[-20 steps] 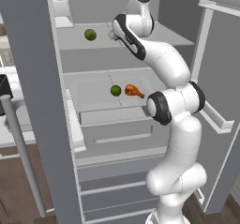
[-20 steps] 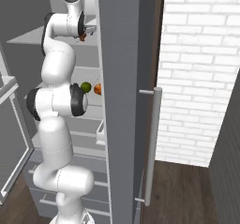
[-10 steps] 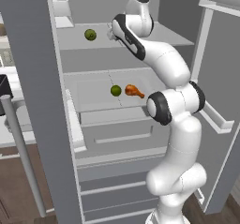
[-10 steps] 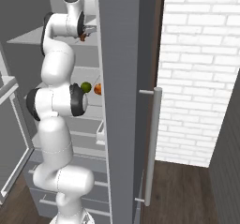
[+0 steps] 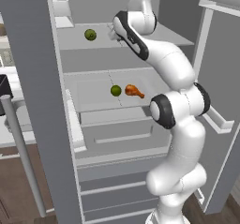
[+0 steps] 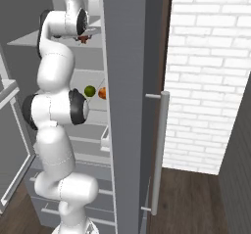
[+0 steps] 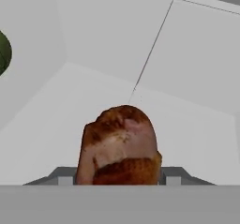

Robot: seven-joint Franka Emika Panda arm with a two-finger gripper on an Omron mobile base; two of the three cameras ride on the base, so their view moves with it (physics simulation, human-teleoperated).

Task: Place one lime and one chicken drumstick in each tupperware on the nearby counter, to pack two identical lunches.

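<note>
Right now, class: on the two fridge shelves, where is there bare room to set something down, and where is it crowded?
Upper shelf: bare left of the lime; crowded at its right, where the gripper sits around a drumstick. Lower shelf: bare left of its lime; that lime and the second drumstick crowd the middle, with the arm in front at the right.

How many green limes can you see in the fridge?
2. One lime sits on the upper fridge shelf; another lime lies on the shelf below beside a drumstick. Others may be hidden.
</note>
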